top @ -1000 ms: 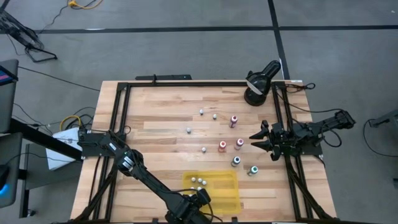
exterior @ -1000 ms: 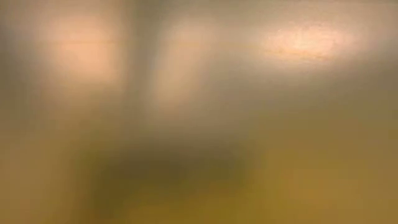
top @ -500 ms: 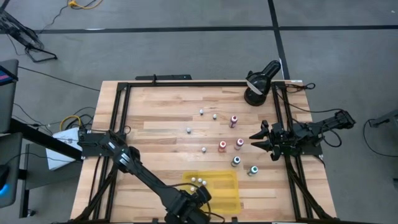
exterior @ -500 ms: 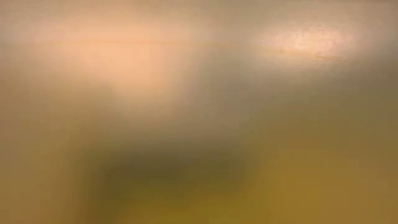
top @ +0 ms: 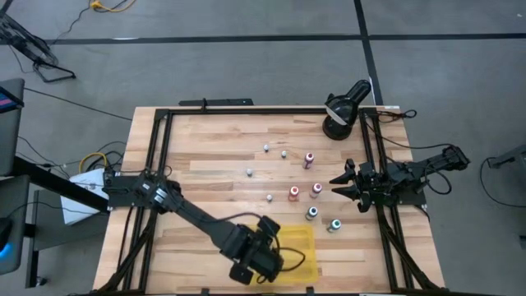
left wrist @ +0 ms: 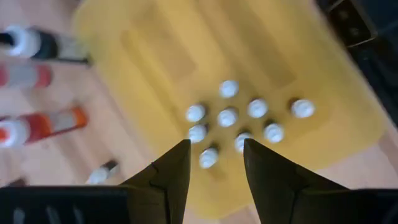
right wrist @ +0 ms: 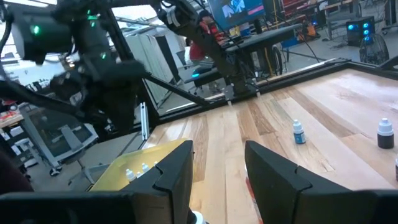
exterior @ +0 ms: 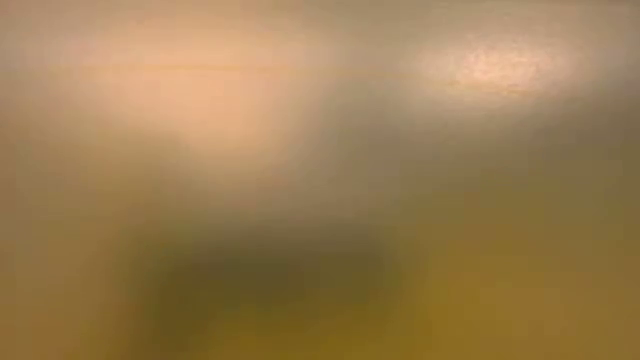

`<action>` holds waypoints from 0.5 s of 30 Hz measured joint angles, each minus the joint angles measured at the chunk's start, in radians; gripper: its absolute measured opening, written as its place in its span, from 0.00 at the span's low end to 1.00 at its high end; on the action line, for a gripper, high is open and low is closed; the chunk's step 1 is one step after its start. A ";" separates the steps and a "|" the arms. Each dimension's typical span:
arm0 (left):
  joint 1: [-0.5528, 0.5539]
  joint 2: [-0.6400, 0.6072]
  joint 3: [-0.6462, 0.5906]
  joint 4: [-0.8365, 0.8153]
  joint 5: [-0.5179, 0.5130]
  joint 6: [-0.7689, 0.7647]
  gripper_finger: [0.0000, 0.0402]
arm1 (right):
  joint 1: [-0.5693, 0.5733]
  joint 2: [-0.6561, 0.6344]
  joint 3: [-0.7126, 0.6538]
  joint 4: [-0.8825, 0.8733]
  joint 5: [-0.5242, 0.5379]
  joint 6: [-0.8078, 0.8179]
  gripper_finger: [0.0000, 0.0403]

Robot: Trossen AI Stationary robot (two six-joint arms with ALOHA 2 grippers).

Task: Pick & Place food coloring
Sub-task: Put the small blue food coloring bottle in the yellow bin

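A yellow tray lies near the table's near edge, and several small white-capped food coloring bottles stand in it. My left gripper hangs above the tray, pointing down. In the left wrist view it is open and holds nothing, just above the bottle group. More bottles stand on the wood: pink and red ones, teal ones and small ones. My right gripper waits open at the table's right side, beside the pink bottles.
A black lamp-like device stands at the far right corner. Black frame rails run along the table's left, far and right sides. Bare wood lies on the table's left half. In the right wrist view the tray and a teal bottle show.
My left gripper has moved from the table's near edge toward the far edge, to a place over the tray. It now covers the bottles that showed beside it before. The right arm and the bottles on the table have kept still.
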State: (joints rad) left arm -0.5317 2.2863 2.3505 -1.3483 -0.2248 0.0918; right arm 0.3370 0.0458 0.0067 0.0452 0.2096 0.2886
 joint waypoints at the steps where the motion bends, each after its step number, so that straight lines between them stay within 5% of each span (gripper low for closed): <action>1: 0.013 -0.007 0.000 -0.014 -0.001 -0.001 0.35 | 0.000 0.000 0.000 0.000 0.000 0.000 0.34; 9: 0.154 -0.059 -0.005 -0.087 -0.014 0.091 0.35 | 0.000 0.000 0.000 0.000 0.000 0.000 0.34; 15: 0.275 -0.186 -0.185 0.009 -0.033 0.246 0.35 | 0.000 0.000 0.000 0.000 0.000 0.000 0.34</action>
State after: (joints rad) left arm -0.2563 2.1004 2.1651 -1.3396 -0.2574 0.3378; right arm 0.3370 0.0459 0.0067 0.0452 0.2100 0.2886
